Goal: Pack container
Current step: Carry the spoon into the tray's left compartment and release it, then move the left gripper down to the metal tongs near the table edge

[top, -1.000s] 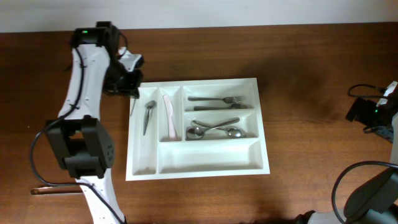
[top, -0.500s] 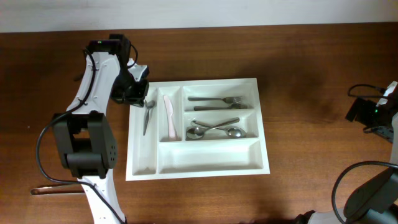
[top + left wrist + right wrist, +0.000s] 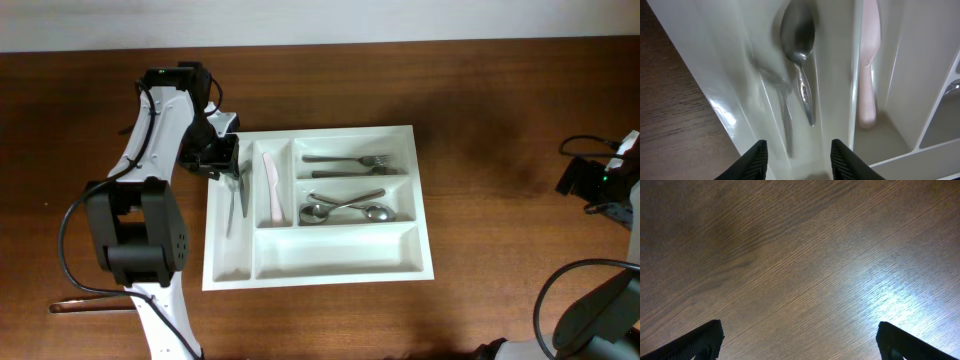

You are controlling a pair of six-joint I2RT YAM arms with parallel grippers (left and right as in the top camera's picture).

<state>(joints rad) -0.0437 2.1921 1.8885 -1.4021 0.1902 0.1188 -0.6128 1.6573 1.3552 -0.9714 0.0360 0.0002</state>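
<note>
Now container (image 3: 420, 274): two forks (image 3: 340, 158), one pink knife (image 3: 270, 186).

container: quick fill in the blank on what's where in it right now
In the overhead view, the top wide compartment of the container holds ____.
The pink utensil lies in the ____ narrow slot from the left.
The wide compartment at the ____ of that view has nothing in it.
The left gripper hangs with jaws ____ above a spoon in the leftmost slot.
Missing words: forks, second, bottom, open.
</note>
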